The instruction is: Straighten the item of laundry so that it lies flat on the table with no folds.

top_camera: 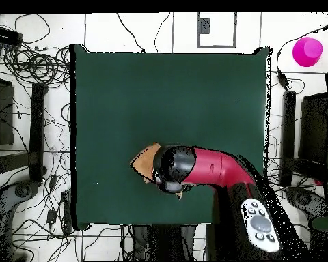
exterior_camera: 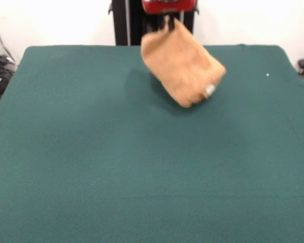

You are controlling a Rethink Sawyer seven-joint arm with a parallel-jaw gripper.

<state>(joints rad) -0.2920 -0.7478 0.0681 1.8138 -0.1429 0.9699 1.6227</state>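
Across the front view from left to right, the table (exterior_camera: 66,167) lies bare along its left edge and through its near half; then, toward the far edge and a little right of centre, the towel (exterior_camera: 181,63) hangs in the air, clear of the felt, with a soft shadow on the cloth just below and to its left. The gripper (exterior_camera: 168,21) is clenched on the towel's top corner, so the cloth dangles as a tilted diamond with its small white label (exterior_camera: 210,90) at the lower right corner. The step in hand looks like a lift before a lay-down, and I judge it goes best if the lowest corner touches the felt first and the arm then draws slowly toward open table, letting the cloth unroll behind it instead of dropping in a heap; releasing from this height would likely leave folds. The hanging cloth looks somewhat doubled, so it may need a second tug once it is down. The front view alone shows the grip point, the label and the gap beneath the cloth. The overhead view hides nearly all of that under the red arm (top_camera: 218,168), showing only a tan corner at the arm's left, yet it alone places the towel near the middle of the table's width and nearer the robot's edge, with wide free felt toward the opposite edge.
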